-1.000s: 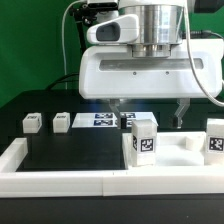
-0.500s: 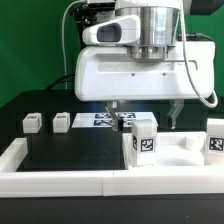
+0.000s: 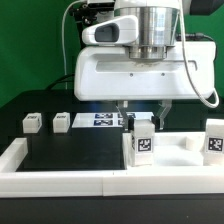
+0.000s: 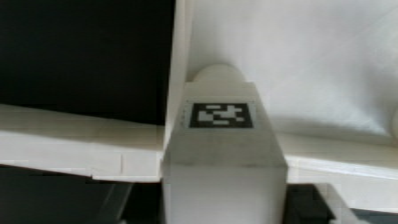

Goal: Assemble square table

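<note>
**Q:** What lies nearest in the exterior view?

**A:** The border wall, a long white rim across the bottom of the frame that turns up along the left edge. Inside it, the black table surface fills the lower left.

**Q:** Where are the parts of the square table?

**A:** The square slab lies flat at lower right, just behind the wall. Its sockets cannot be made out. The front leg block stands upright a little right of centre, at the slab's left end, with its tag facing the camera. The right leg block stands upright at the right edge of the frame. Farther back, at mid-left, two small pieces rest on the black surface, well apart from the slab. These are the far-left leg block and, just beside it, the inner leg block. The marker board lies flat at centre, partly hidden behind the front leg block.

**Q:** And the end effector?

**A:** The gripper hangs at centre over the front leg block, beneath the arm's white housing, which fills the upper half. Its jaws stand apart, one finger on each side of the leg's top, and they grip it. In the wrist view the front leg block rises upright in the middle, showing its tag, with white surfaces behind it.
</note>
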### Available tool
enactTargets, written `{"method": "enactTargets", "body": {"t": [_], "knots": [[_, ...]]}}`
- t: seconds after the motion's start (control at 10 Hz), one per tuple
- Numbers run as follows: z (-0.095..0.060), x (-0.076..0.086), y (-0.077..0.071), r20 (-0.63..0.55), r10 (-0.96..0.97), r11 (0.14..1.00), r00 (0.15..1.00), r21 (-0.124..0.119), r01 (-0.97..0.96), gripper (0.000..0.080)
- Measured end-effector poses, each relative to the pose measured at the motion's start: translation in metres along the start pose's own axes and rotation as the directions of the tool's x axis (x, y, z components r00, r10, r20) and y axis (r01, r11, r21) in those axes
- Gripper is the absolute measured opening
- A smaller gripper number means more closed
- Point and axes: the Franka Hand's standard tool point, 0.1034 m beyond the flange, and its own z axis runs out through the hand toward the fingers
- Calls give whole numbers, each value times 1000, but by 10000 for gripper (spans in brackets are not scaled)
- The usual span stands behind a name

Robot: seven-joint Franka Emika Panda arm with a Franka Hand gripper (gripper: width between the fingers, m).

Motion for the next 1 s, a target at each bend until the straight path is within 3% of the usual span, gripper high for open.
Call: {"method": "enactTargets", "body": {"t": [0.4, 1.0], "knots": [[1, 0, 1, 1, 358, 934, 934, 3, -358, 291], [2, -2, 2, 8, 771, 637, 637, 3, -771, 291]]}}
